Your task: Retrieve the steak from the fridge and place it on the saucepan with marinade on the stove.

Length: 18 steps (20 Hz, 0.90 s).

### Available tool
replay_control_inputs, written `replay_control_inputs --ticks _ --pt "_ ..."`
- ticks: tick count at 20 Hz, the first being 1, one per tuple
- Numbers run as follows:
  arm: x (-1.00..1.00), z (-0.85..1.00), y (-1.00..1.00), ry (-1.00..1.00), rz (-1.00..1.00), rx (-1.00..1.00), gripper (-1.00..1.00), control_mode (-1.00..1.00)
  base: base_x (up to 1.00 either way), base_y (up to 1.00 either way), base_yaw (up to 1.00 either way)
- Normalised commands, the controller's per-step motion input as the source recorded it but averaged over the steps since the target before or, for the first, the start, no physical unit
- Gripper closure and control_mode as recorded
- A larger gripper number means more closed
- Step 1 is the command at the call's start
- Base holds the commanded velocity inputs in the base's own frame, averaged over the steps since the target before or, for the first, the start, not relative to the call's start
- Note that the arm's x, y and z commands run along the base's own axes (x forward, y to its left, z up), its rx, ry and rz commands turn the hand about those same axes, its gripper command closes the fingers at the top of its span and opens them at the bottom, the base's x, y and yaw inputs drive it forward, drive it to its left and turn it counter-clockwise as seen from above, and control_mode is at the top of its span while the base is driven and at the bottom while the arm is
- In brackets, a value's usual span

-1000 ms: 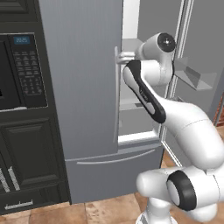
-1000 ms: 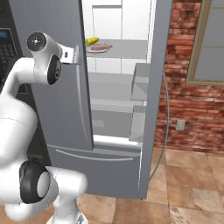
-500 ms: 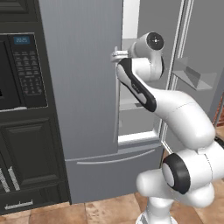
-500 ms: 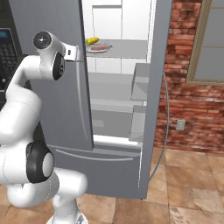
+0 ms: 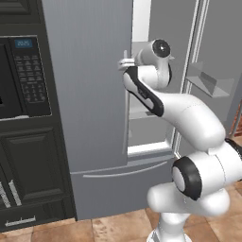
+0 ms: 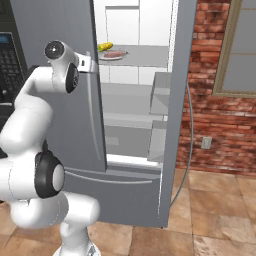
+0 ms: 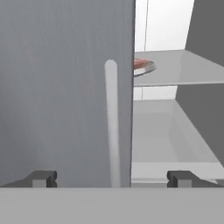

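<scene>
Grey steel fridge (image 6: 60, 30) stands with its right door swung wide and its left door closed. On an upper shelf inside, the steak (image 6: 114, 53) lies on a plate (image 6: 106, 57), untouched. Just in front of the left door's handle (image 7: 112, 122), the gripper (image 7: 112, 178) has its jaws spread wide and empty, the handle between them. By my reading, nearly everything remains: opening the door, grasping the steak, carrying it to the saucepan.

Grey upper shelf (image 6: 145, 56) inside the fridge (image 6: 60, 30), upper centre of the right base view, carries a plate (image 6: 113, 56) with the steak (image 6: 116, 52), a small yellow item (image 6: 105, 46) just behind.
</scene>
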Motion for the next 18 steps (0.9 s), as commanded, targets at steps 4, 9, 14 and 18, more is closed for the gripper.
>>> replay_control_inputs --ticks 4,9,14,18 --pt "0.36 -0.18 0.00 0.00 0.00 0.00 -1.00 -1.00 0.00 0.00 0.00" --pt "0.42 -0.04 0.03 0.00 0.00 0.00 -1.00 -1.00 0.00 0.00 0.00" --pt "0.37 0.00 0.05 0.00 0.00 0.00 -1.00 -1.00 0.00 0.00 0.00" --pt "0.30 0.00 0.02 0.00 0.00 0.00 -1.00 -1.00 0.00 0.00 0.00"
